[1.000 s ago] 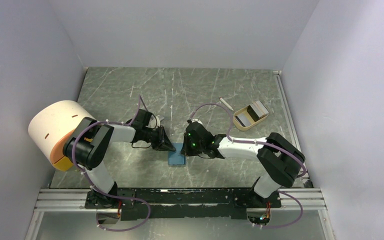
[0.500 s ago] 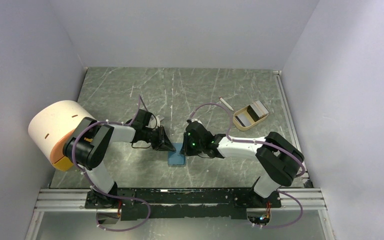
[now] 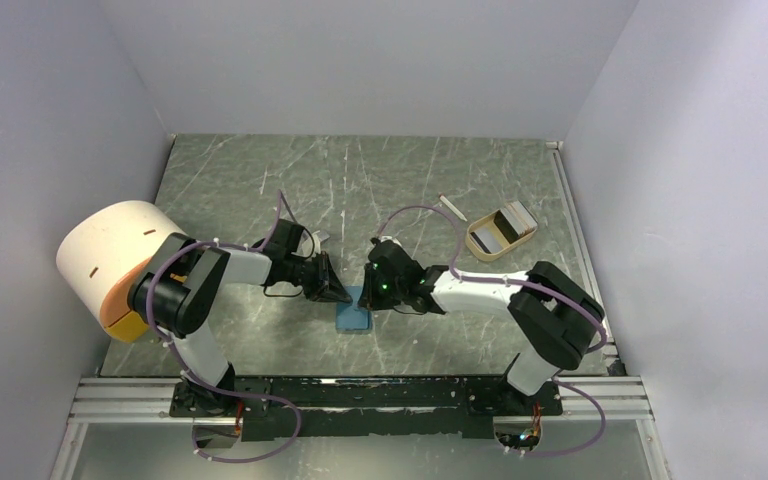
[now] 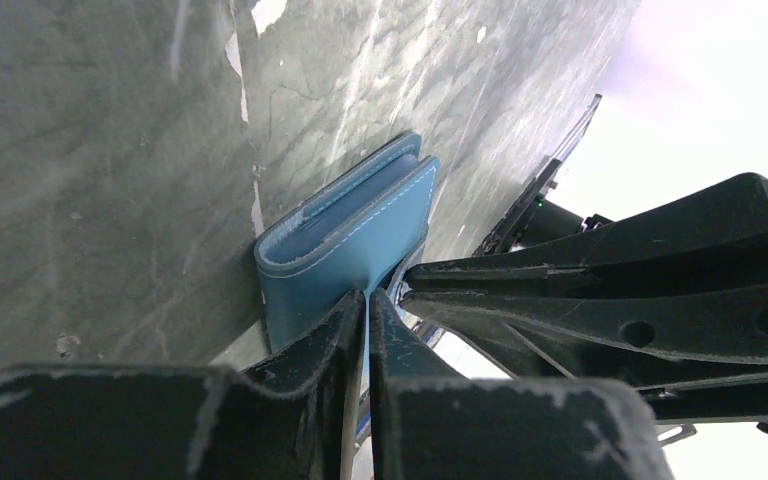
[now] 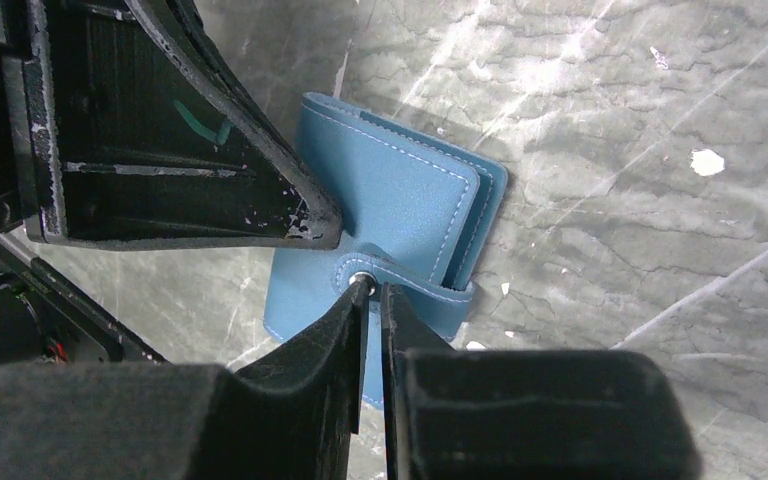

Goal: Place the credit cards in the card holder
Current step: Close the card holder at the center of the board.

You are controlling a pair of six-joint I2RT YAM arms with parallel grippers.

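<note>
The teal-blue card holder (image 3: 353, 317) lies closed on the table between both grippers, and shows in the left wrist view (image 4: 345, 235) and the right wrist view (image 5: 390, 190). Its snap tab (image 5: 415, 285) wraps over the edge. My left gripper (image 3: 344, 296) is shut, with its tips (image 4: 367, 295) pressed on the holder's cover. My right gripper (image 3: 368, 298) is shut, with its tips (image 5: 373, 287) against the snap button of the tab. The credit cards (image 3: 508, 220), pale with a dark one, lie in a tan tray at the back right.
The tan tray (image 3: 480, 246) stands at the right rear, with a thin white stick (image 3: 450, 207) beside it. A large cream and orange cylinder (image 3: 110, 255) stands at the left edge. Grey walls enclose the marbled table (image 3: 360, 180).
My right gripper has edged slightly left toward the card holder. The left gripper and the holder have not visibly moved.
</note>
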